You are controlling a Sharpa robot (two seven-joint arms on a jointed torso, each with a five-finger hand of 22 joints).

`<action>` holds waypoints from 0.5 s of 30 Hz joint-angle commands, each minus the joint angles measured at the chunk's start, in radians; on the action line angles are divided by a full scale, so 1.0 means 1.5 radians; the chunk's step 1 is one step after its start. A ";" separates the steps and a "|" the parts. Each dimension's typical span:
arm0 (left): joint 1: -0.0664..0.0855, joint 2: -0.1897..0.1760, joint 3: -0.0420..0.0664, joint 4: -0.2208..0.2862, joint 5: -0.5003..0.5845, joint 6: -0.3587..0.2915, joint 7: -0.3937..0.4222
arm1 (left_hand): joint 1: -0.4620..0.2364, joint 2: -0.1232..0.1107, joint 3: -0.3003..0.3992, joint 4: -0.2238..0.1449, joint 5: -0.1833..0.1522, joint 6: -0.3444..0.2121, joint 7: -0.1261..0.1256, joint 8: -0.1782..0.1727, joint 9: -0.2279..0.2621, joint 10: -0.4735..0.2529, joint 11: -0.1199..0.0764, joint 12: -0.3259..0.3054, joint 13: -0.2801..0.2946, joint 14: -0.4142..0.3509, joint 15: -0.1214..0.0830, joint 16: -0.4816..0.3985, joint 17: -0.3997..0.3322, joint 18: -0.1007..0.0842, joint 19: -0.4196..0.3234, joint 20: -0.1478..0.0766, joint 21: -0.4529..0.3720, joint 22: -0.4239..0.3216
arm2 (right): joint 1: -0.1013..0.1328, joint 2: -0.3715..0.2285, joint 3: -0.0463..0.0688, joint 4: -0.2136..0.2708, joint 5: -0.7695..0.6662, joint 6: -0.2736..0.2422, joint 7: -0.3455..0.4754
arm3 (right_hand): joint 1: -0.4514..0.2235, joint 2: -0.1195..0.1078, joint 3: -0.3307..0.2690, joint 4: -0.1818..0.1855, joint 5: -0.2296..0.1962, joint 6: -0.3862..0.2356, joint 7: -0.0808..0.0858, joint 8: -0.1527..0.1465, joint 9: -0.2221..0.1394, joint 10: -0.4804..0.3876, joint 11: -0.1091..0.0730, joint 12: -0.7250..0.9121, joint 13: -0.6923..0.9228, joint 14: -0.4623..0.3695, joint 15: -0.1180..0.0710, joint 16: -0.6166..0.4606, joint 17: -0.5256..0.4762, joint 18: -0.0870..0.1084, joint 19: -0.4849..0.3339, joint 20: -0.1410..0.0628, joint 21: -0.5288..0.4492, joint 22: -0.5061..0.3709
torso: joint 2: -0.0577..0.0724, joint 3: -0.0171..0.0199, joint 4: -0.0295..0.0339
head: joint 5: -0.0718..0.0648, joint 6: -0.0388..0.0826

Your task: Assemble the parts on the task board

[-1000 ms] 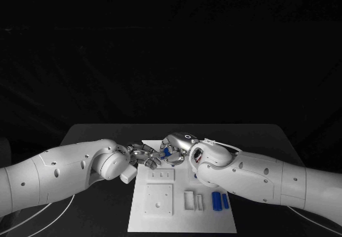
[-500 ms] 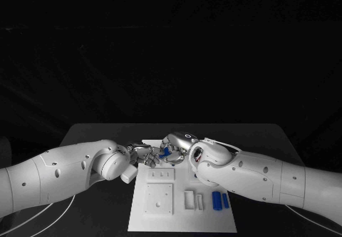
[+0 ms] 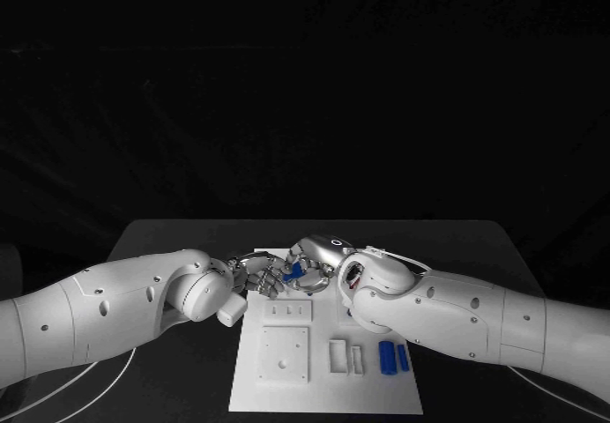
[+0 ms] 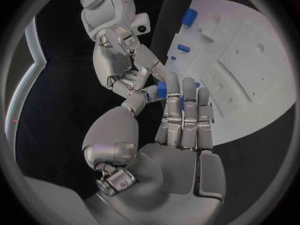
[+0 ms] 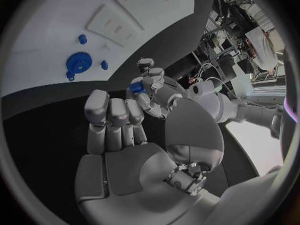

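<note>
Blue part (image 3: pixel 296 270) pinched between left robot hand (image 3: pixel 264 276) and right robot hand (image 3: pixel 316 263), above task board (image 3: pixel 324 388)

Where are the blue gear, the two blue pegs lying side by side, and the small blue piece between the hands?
Blue gear (image 5: pixel 79 62), right wrist view, its toothed face.
Blue pegs (image 3: pixel 386 358), head view, middle of the larger peg.
Small blue piece (image 5: pixel 137 87), right wrist view, its visible side.

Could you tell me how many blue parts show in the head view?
3. Two blue parts lie side by side on the task board's near right; a third part sits between the left hand and right hand. The right arm may hide others.
</note>
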 commanded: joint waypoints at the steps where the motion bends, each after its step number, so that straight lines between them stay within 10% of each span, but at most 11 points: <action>1: 0.001 0.001 0.001 0.000 0.005 -0.003 0.008 | 0.001 -0.007 0.006 0.000 0.002 0.057 -0.054 0.000 0.002 -0.001 -0.003 0.003 0.001 0.005 0.001 0.004 0.001 -0.005 0.004 -0.012 0.003 0.015 | -0.001 0.000 0.000 -0.001 0.001 -0.002 0.009 | 0.008 0.004 -0.002 0.000 -0.002 0.042 0.009 -0.003 0.001 -0.002 -0.001 -0.001 0.001 0.000 -0.004 -0.004 0.001 0.066 -0.001 -0.003 -0.005 0.003 | 0.000 0.0002 0.0005 | 0.000 0.000; 15: 0.000 -0.001 0.001 0.001 -0.026 0.004 0.018 | 0.032 -0.043 0.017 0.013 -0.015 0.059 -0.053 -0.016 0.013 -0.007 -0.003 0.007 0.004 0.003 0.002 0.006 -0.002 -0.005 0.003 -0.012 0.016 0.013 | -0.003 -0.004 0.000 -0.006 0.013 -0.001 0.011 | 0.012 0.015 -0.002 0.000 0.001 0.045 0.008 -0.003 0.003 0.000 -0.001 0.001 0.002 0.000 -0.004 -0.005 0.002 0.066 -0.002 -0.004 -0.005 0.004 | 0.000 0.0002 0.0000 | 0.002 -0.001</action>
